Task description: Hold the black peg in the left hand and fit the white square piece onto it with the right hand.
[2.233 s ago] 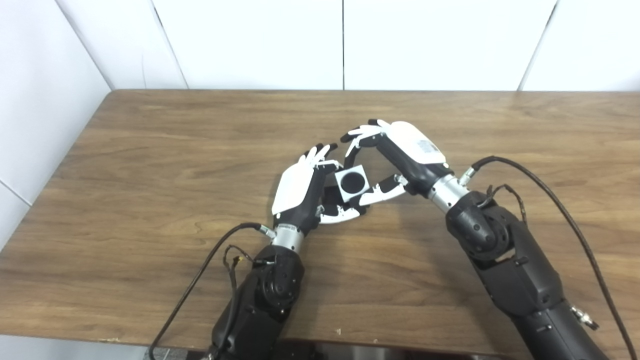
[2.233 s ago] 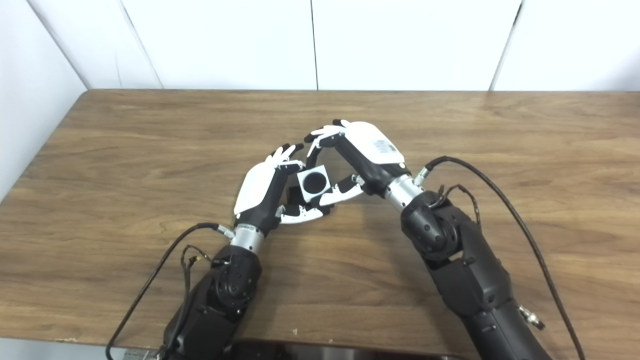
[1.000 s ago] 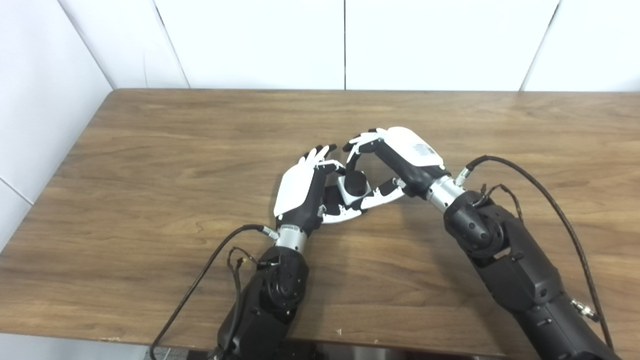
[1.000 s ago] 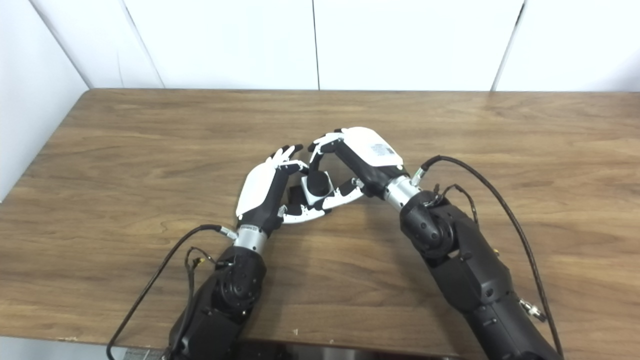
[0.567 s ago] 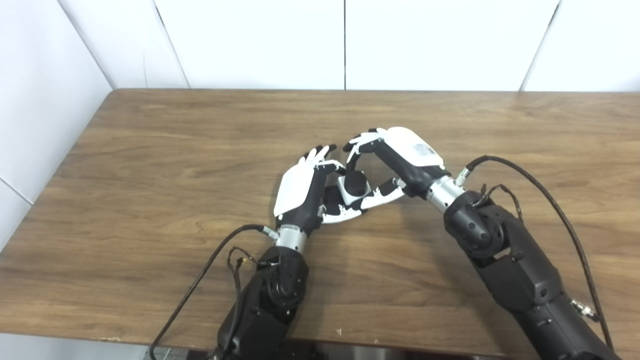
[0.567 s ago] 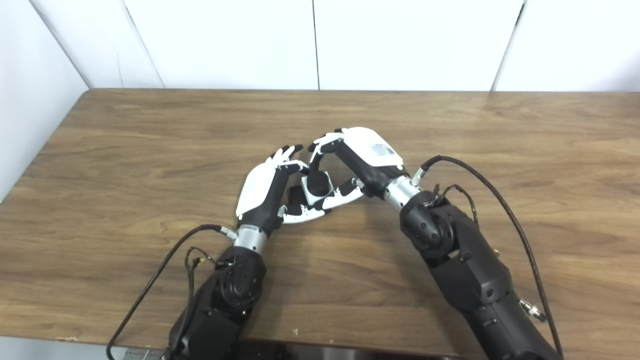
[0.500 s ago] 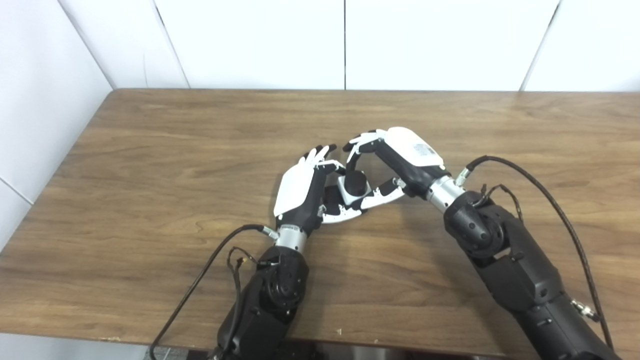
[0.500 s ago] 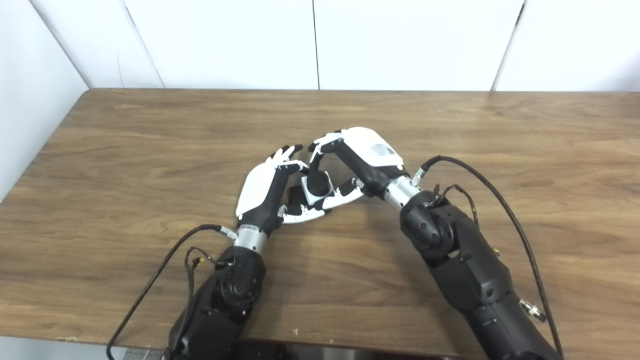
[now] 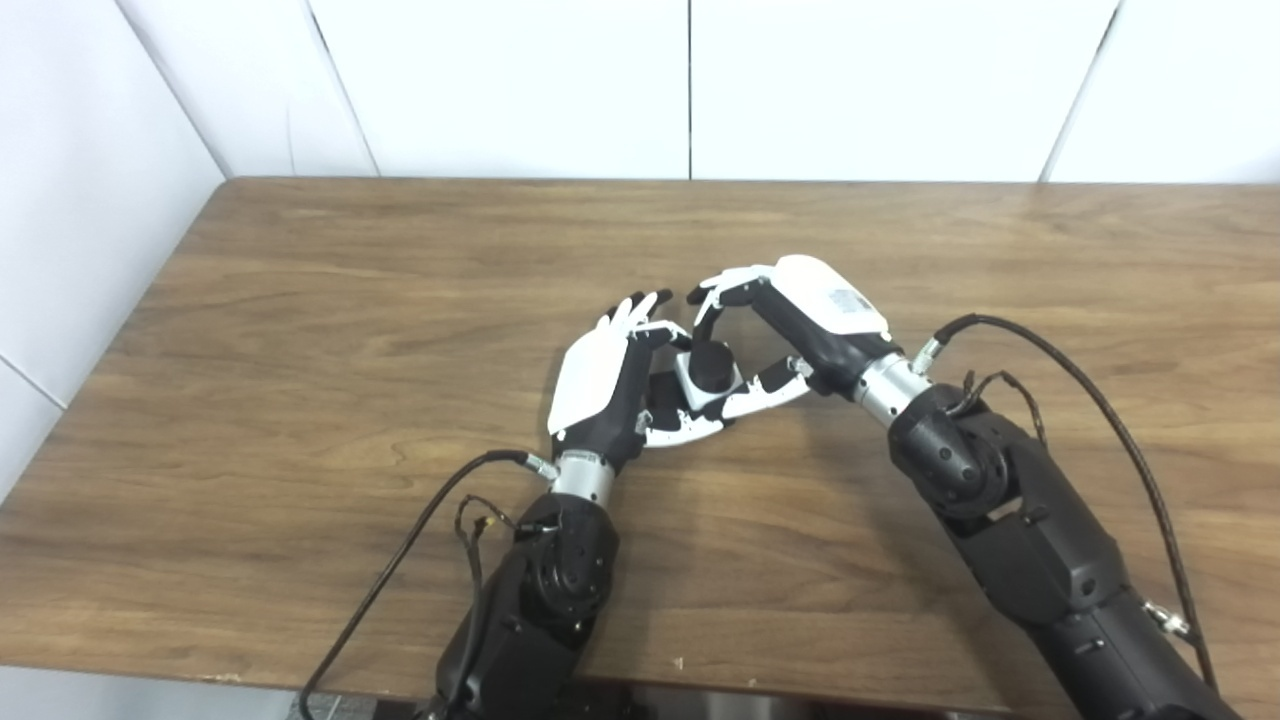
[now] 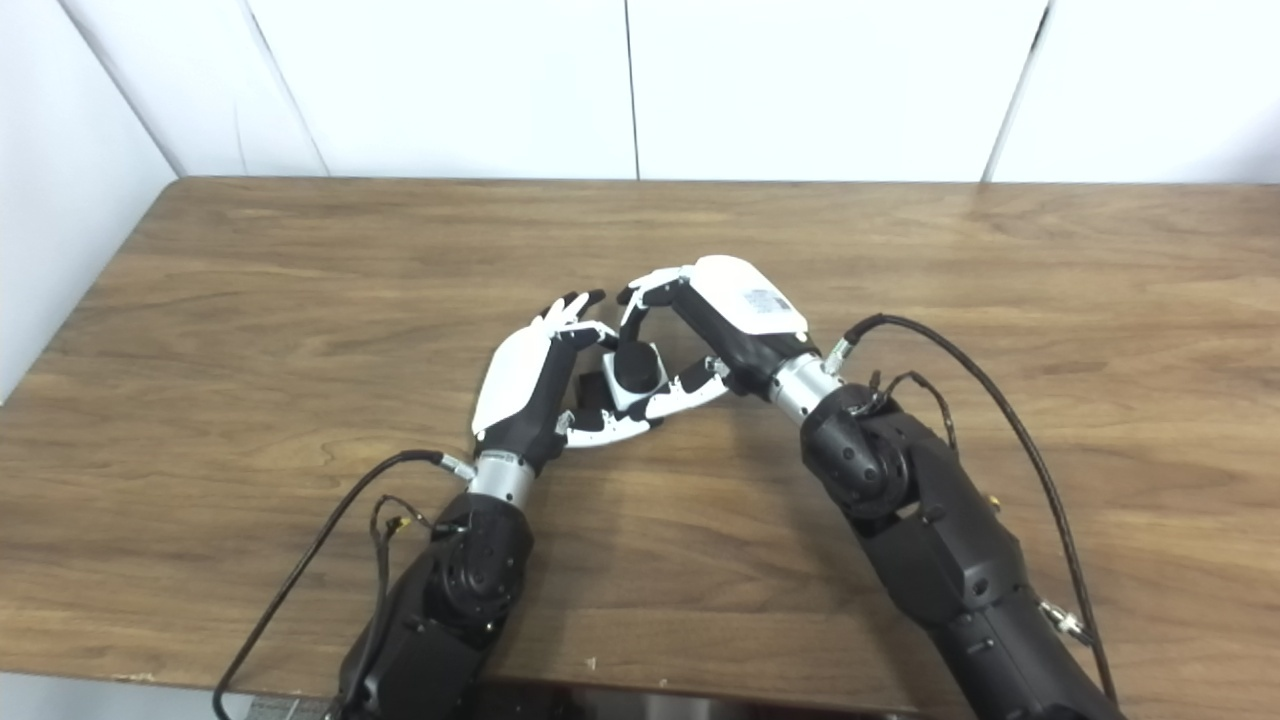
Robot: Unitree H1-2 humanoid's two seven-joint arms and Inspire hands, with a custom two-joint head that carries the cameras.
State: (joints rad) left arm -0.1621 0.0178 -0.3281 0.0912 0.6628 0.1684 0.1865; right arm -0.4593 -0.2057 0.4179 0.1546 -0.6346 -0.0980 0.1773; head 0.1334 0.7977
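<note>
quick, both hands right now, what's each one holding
left hand: holding the black peg.
right hand: holding the white square piece, which sits around the peg.

Brown wood table (image 9: 300, 300) with dark grain lines, set in corner of white walls. Table top mostly bare. Two robot hands rest near middle, close together. Tiny pale speck (image 9: 677, 662) lies near front edge. Black cables hang just above wood by each arm.

The left hand (image 10: 540, 375) grips the black peg (image 10: 630, 362); the right hand (image 10: 715, 325) holds the white square piece (image 10: 640, 385) seated around it
</note>
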